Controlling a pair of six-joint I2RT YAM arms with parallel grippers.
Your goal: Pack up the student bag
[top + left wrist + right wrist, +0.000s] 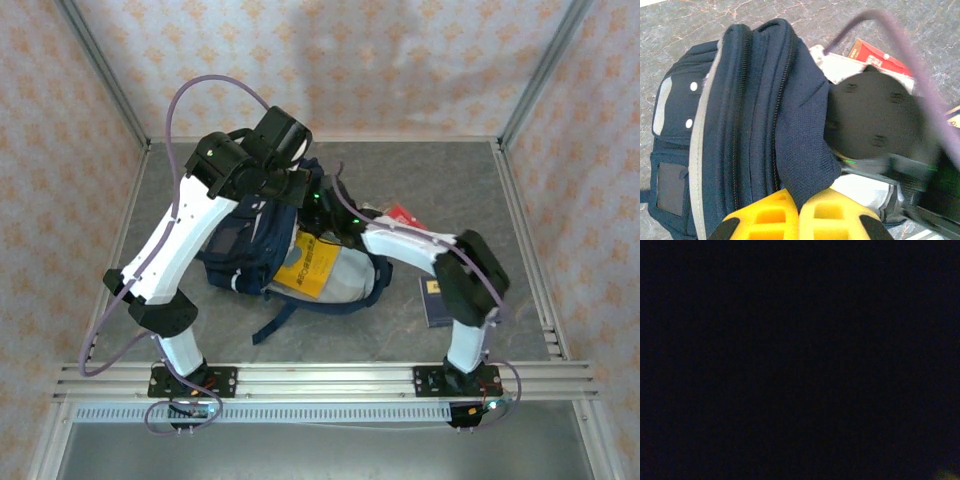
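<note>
1. Found the student bag (245, 262) lying at the middle of the grey table (420, 170), navy shell to the left, opened mouth and light grey lining to the right.
2. Noted a yellow book (306, 268) resting on the exposed lining at the bag's mouth.
3. Observed the left gripper (800, 212) above the bag's far end, yellow fingers (767, 217) clenched on a fold of the navy fabric, with the zipped seams running just beside the pinch.
4. Logged the right arm (410, 245) reaching in from the right, and the right gripper (328, 196) inside the bag's open mouth, close beside the left wrist. Fingers hidden; cannot tell whether released or clenched, nor whether anything is held.
5. Recorded a red packet (405, 214) on the table just right of the bag, partly behind the right arm.
6. Recorded a dark blue booklet (436, 303) flat on the table to the right, apart from the bag and partly under the right arm's elbow.
</note>
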